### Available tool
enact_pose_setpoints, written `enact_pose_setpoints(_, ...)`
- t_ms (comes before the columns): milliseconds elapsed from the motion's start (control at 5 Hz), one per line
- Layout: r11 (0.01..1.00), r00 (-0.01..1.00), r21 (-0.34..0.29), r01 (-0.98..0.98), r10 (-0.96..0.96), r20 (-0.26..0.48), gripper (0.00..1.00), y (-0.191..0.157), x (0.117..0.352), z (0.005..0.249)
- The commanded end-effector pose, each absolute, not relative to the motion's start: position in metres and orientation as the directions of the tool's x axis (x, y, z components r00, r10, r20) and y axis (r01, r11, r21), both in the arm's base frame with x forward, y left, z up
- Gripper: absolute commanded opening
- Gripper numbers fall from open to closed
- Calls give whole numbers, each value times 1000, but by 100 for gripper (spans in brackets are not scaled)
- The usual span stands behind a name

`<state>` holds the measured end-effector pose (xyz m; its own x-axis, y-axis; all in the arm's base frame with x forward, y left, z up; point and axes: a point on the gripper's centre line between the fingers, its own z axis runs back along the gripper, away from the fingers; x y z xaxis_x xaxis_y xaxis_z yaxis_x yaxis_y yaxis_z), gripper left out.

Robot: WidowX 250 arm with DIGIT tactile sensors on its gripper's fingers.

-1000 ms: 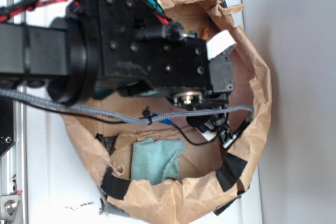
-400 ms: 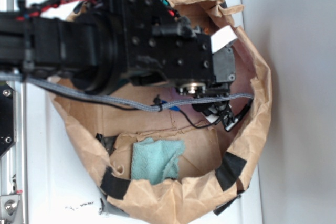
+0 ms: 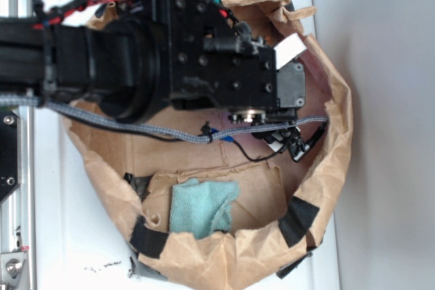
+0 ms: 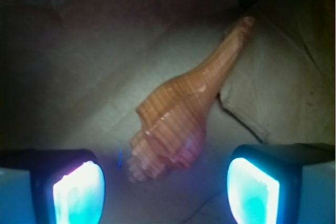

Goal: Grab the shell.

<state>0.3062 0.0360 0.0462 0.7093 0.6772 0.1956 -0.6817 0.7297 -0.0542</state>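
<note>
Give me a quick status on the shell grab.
Pincer open, fingers either side of the shell's wide end. Shell lying on brown paper, not gripped. Nothing between the pads and shell.

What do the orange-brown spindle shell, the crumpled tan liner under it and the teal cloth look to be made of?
The orange-brown spindle shell looks like hard natural seashell, slightly glossy, with fine ridges across its bulge. The crumpled tan liner looks like matte brown kraft paper: creased, torn-edged, patched with black tape. The teal cloth looks like soft, napped towel fabric, probably microfibre. The open gripper sits around the shell's wide end.
</note>
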Motion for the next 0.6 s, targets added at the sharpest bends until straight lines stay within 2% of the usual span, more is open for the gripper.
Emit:
enact_pose_setpoints(0, 733, 717, -63, -677, 677, 165, 100, 59, 304, 88)
enact_pose_setpoints(200, 735, 722, -81, -673, 677, 144, 100, 71, 300, 93)
enact_pose_setpoints(400, 739, 725, -94, -667, 673, 150, 100, 82, 296, 88)
